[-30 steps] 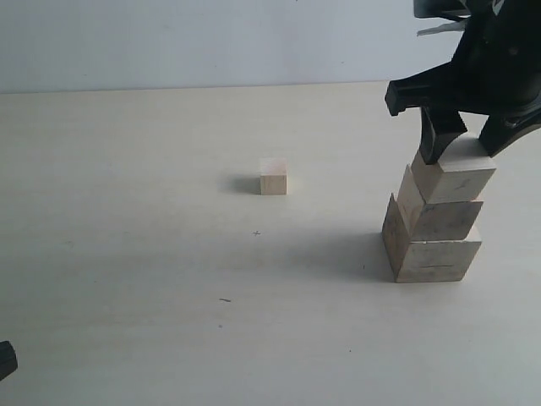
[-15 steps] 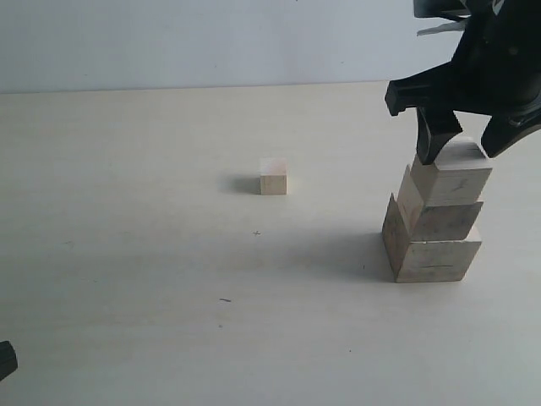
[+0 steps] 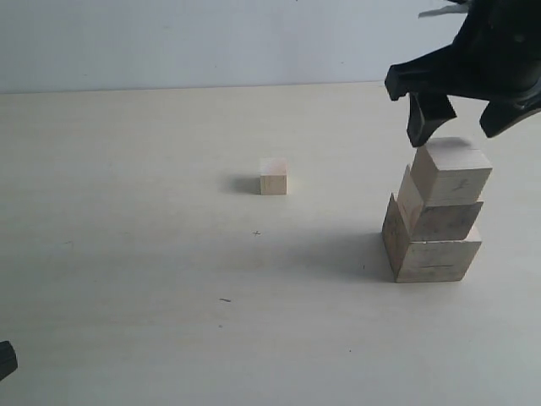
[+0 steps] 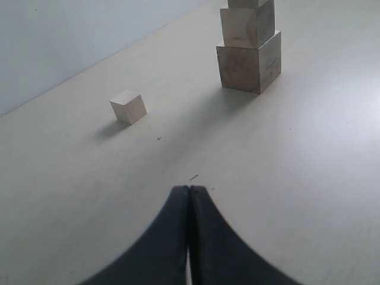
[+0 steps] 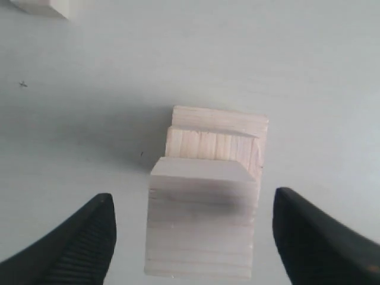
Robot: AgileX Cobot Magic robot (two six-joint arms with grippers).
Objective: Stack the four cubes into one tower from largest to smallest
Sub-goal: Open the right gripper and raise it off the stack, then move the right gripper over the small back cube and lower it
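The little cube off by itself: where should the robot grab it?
Probably from straight above, pinching two opposite side faces of the smallest cube. It sits flat with nothing beside it, and that grip leaves its underside free to land on the tower.

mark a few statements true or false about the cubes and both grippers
1. Three cubes stand in one stack. True.
2. The smallest cube sits on top of the stack. False: it lies alone on the table, well apart from the stack.
3. The right gripper is clamped on the top cube. False: it is open, just above that cube, and touches nothing.
4. The left gripper is shut and holds nothing. True.
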